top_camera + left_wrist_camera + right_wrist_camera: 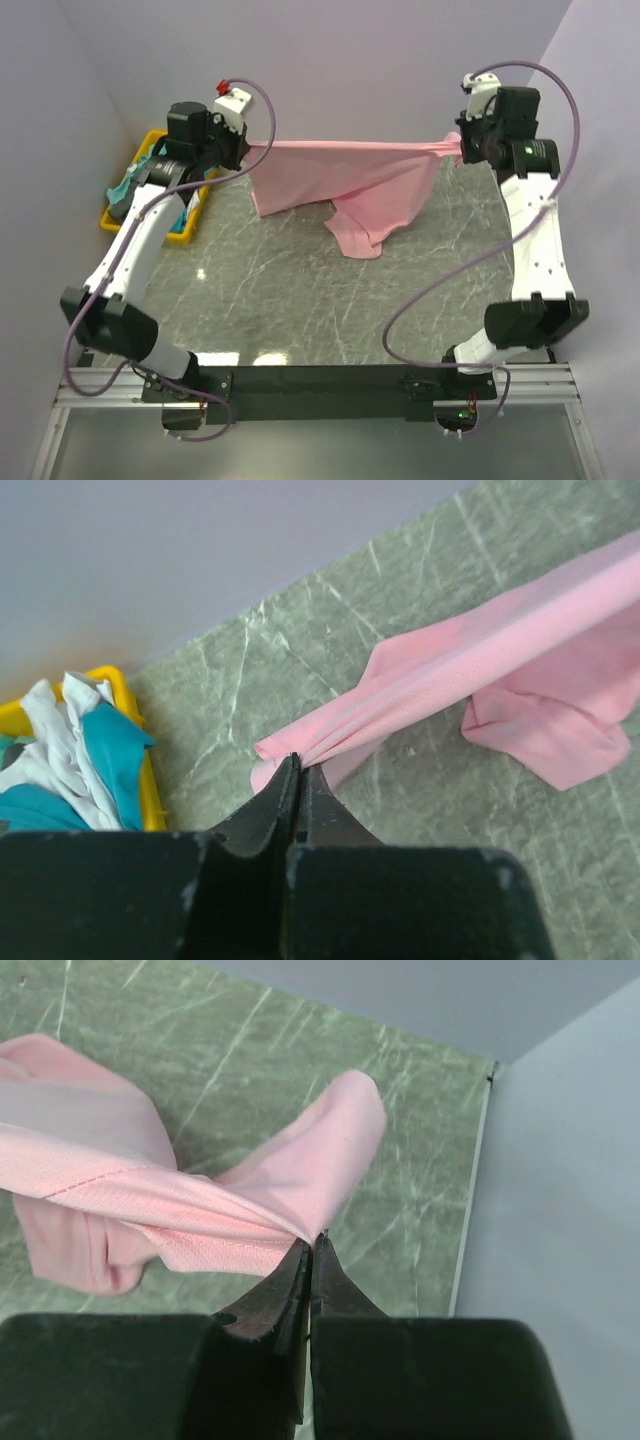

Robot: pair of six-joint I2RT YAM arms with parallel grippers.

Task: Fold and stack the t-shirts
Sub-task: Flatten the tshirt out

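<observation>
Pink t-shirt (340, 180): thin matte knit with a fine dotted weave; a stitched hem shows in the right wrist view. It is pulled into a taut band between both grippers. The rest sags from that line in soft folds onto the table (300, 300), with one crumpled lobe lying nearer the right gripper's side.

Left gripper (298, 768): black fingers pressed together on a gathered, pleated edge of the fabric.

Right gripper (312, 1247): fingers likewise pinched on a bunched hem corner.

Table: grey-green stone pattern, pale veins, glossy.

Yellow plastic bin (125, 695): just left of the left gripper, holding crumpled teal and white clothes (95, 760).
</observation>
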